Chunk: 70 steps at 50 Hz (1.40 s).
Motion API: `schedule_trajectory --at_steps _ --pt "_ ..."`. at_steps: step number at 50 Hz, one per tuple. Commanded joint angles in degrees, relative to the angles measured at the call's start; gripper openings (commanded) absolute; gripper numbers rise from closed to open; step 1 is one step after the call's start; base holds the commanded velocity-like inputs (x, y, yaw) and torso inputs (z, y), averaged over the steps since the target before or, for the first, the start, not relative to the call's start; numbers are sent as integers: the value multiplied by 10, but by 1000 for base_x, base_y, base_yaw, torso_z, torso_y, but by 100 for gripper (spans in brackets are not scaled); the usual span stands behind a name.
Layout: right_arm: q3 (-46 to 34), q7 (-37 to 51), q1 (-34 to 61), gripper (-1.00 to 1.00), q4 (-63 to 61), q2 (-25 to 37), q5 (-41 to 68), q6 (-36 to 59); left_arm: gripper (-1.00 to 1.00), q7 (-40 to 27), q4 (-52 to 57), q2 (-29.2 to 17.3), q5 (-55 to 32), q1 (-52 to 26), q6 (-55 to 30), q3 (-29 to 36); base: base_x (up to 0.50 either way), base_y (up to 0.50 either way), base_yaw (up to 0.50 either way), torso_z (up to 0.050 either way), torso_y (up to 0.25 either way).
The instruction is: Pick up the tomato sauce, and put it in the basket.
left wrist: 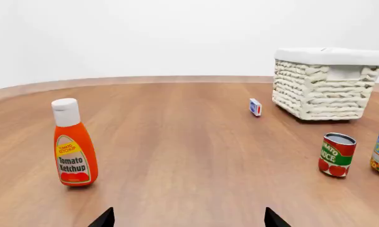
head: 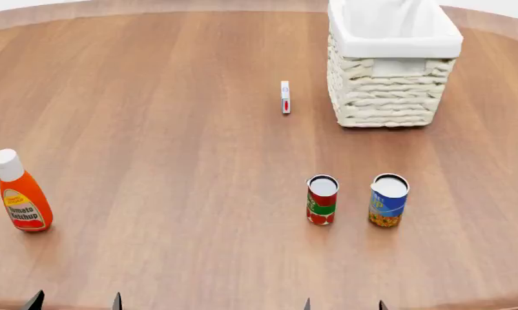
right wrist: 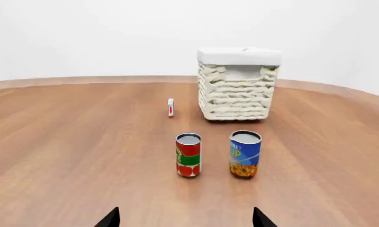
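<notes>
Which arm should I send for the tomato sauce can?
Right. The tomato sauce stands almost straight ahead of the right gripper, whose fingertips are spread open. The left gripper sits far across, nearer the ketchup bottle.

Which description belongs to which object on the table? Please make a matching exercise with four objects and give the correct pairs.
Objects:
1. tomato sauce
2. basket
3. ketchup bottle
4. blue-and-yellow can

Descriptions:
A. orange body with a white cap
B. woven, with a white cloth liner
C. red label with a green band
D. stands upright just beside the tomato sauce, not touching it

Pairs: 1-C, 2-B, 3-A, 4-D
</notes>
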Motion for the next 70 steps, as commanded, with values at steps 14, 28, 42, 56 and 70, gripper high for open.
schedule_trajectory --at_steps 14,28,42,56,70 --pt "-33 37 -6 100 -11 33 43 -6 100 -39 12 -33 -34 7 4 40 0 0 0 0 0" --pt "-54 64 -37 100 -227 64 10 59 100 -62 252 -62 -33 31 -67 43 0 0 0 0 0" --pt "-79 71 -50 100 -463 95 -43 142 100 -80 458 -87 -34 43 -103 36 0 0 0 0 0" --pt "-98 88 -68 100 -529 114 -97 128 100 -86 554 -106 -52 45 -127 24 0 0 0 0 0" --pt "-99 89 -72 100 -522 119 -85 138 100 -94 536 -111 -48 47 -121 34 0 0 0 0 0"
